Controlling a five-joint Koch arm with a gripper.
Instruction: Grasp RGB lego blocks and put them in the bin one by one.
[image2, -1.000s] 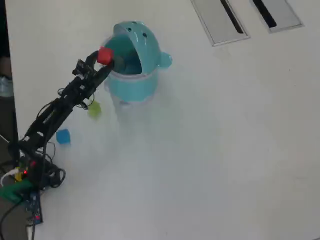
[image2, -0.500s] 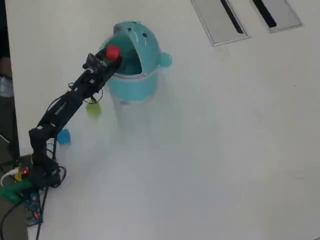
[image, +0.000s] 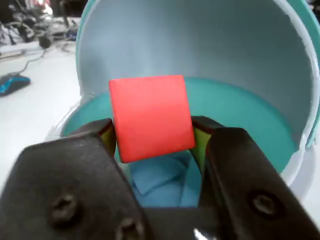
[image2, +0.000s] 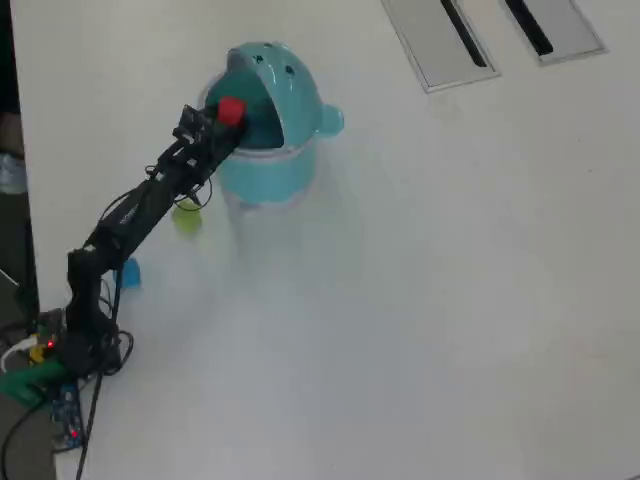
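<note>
My black gripper (image: 152, 150) showed yellow-green pads (image: 199, 142) on the inner faces. The cube (image: 151, 117) was bright red. The bucket (image2: 268, 165) was teal with a paler blue-grey inside to its lid (image: 200, 45), dark dots on the dome. On the white table (image2: 430, 300) lay a yellow-green cube (image2: 187, 216) and a light blue cube (image2: 128, 272).

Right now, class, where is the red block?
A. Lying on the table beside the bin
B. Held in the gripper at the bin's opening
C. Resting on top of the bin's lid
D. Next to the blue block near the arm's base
B: the gripper is shut on the red block, poised at the open mouth of the bin.
</note>
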